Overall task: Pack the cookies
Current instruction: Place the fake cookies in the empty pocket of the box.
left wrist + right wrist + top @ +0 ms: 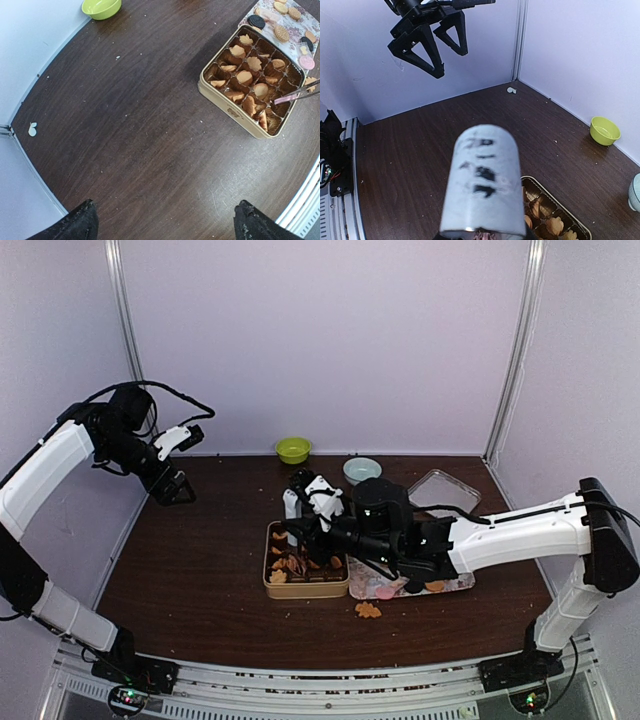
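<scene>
Top external: cookies (279, 576) under right pincer (298, 530)

From the tin (305, 590) toward 9 o'clock the table (190, 570) lies bare. The right arm (510, 533) and its tongs (295, 95) block the tin from 3. A green bowl (293, 449) stands at 12, and a cookie (368, 610) lies at 5.

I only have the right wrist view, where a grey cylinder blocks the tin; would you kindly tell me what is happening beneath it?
Observer: There, metal tongs reach over the tin of cookies.
Operator: Thank you; are any outside it?
Observer: Yes, several cookies lie on the floral tray beside it.
Operator: Anything off the tray?
Observer: One loose cookie lies on the table, on the tray's near side.
</scene>
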